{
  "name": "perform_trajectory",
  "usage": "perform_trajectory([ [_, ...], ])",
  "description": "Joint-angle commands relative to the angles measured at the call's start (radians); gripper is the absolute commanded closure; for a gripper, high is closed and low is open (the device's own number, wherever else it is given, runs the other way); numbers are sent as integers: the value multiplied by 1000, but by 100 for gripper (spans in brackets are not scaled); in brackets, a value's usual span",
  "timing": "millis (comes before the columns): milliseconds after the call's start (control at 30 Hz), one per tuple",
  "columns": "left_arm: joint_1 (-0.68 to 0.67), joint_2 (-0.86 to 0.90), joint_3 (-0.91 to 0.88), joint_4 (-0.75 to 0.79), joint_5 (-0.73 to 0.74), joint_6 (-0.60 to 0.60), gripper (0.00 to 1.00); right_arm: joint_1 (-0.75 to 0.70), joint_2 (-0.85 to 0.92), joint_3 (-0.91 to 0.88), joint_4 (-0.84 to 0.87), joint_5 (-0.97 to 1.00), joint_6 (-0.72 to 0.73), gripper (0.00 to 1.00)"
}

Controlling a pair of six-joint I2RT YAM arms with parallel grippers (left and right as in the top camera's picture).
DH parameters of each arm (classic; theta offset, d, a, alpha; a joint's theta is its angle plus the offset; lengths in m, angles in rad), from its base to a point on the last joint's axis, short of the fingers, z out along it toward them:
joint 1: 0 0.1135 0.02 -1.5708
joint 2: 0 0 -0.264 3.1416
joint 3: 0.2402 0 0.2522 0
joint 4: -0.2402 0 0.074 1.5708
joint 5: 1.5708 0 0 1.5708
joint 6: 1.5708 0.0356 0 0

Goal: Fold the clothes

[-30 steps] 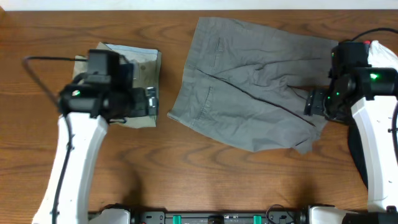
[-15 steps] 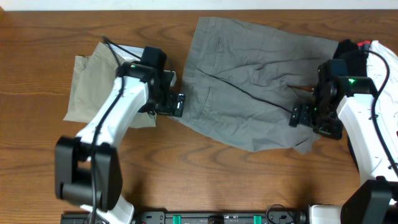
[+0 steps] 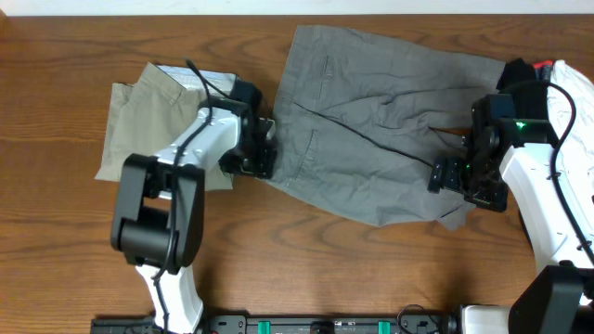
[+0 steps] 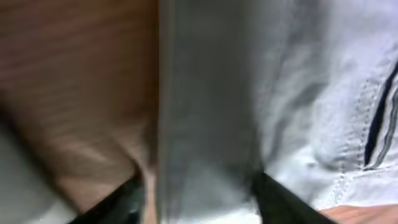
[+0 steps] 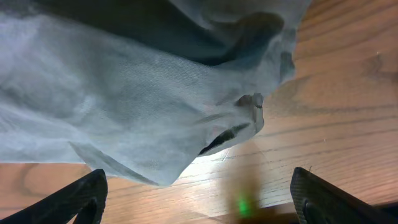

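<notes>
Wide grey shorts (image 3: 371, 121) lie spread across the middle and right of the table. Folded khaki shorts (image 3: 139, 121) lie at the left. My left gripper (image 3: 264, 148) sits at the grey shorts' left edge. In the left wrist view, blurred, that gripper (image 4: 199, 202) has its jaws partly closed, and a band of grey cloth (image 4: 211, 93) fills most of the gap between them. My right gripper (image 3: 441, 176) hovers over the shorts' right leg hem. In the right wrist view that gripper (image 5: 199, 199) is wide open, with the grey hem corner (image 5: 124, 93) and bare wood between its fingers (image 5: 81, 196).
A white cloth (image 3: 577, 93) lies at the table's right edge behind my right arm. Bare wooden table (image 3: 56, 56) surrounds both garments. The left arm's cable arches over the khaki shorts.
My left gripper swung right from the khaki shorts to the grey shorts' left edge, and its jaws narrowed. My right gripper shifted slightly left and down over the hem and opened a little wider.
</notes>
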Motion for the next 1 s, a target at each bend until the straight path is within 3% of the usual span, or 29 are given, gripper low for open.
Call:
perform_trajectory([
  [0, -18, 19, -3, 3, 16, 27, 59, -6, -3, -8, 4, -5, 11, 7],
  [67, -21, 17, -3, -2, 12, 33, 88, -7, -3, -8, 3, -5, 11, 8],
  [100, -21, 10, -3, -6, 2, 26, 94, -7, -3, -10, 3, -5, 11, 8],
  [267, 9, -57, 6, -40, -250, -168, 94, -12, -3, -51, 23, -5, 26, 8],
  [667, 73, -221, 6, -37, -314, -208, 94, -16, -3, -275, 122, -194, 16, 14],
  [800, 73, -221, 6, -36, -314, -208, 94, -16, -3, -365, 254, -292, -29, 14],
  [867, 73, -221, 6, -36, -314, -208, 94, -16, -3, -406, 354, -321, -16, 26],
  [900, 73, -221, 6, -36, -314, -208, 94, -16, -3, -418, 392, -330, -6, 37],
  [967, 73, -221, 6, -37, -314, -207, 94, -16, -3, -432, 462, -321, 15, 72],
])
